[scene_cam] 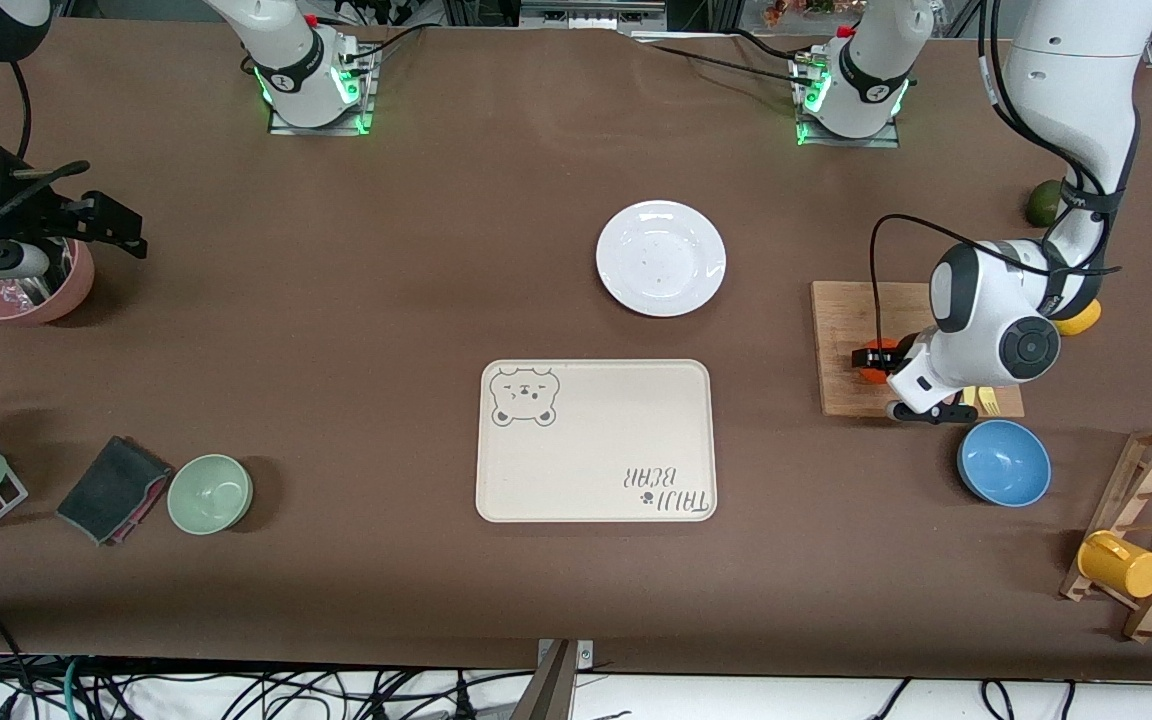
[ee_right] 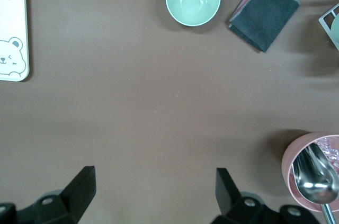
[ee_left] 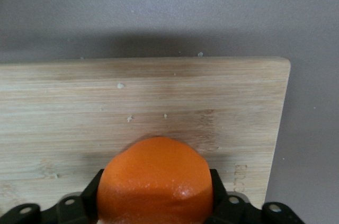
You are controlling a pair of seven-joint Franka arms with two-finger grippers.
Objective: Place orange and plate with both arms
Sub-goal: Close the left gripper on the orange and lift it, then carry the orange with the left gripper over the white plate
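Note:
The orange (scene_cam: 872,363) lies on a wooden cutting board (scene_cam: 846,320) toward the left arm's end of the table. My left gripper (scene_cam: 870,359) is closing on it, low over the board. In the left wrist view the orange (ee_left: 156,181) fills the gap between the black fingers (ee_left: 219,189) above the board (ee_left: 159,97). The white plate (scene_cam: 660,257) sits bare at mid-table, farther from the front camera than the bear-print tray. My right gripper (scene_cam: 116,228) is open and empty and waits beside a pink bowl at the right arm's end. In its wrist view the gripper (ee_right: 156,187) is over bare tablecloth.
The cream bear-print tray (scene_cam: 596,440) lies nearer the camera than the plate. A blue bowl (scene_cam: 1004,462), a lime (scene_cam: 1044,203), a lemon (scene_cam: 1078,318) and a mug rack (scene_cam: 1151,530) surround the board. A green bowl (scene_cam: 210,493), grey cloth (scene_cam: 111,488) and pink bowl (scene_cam: 26,295) are at the right arm's end.

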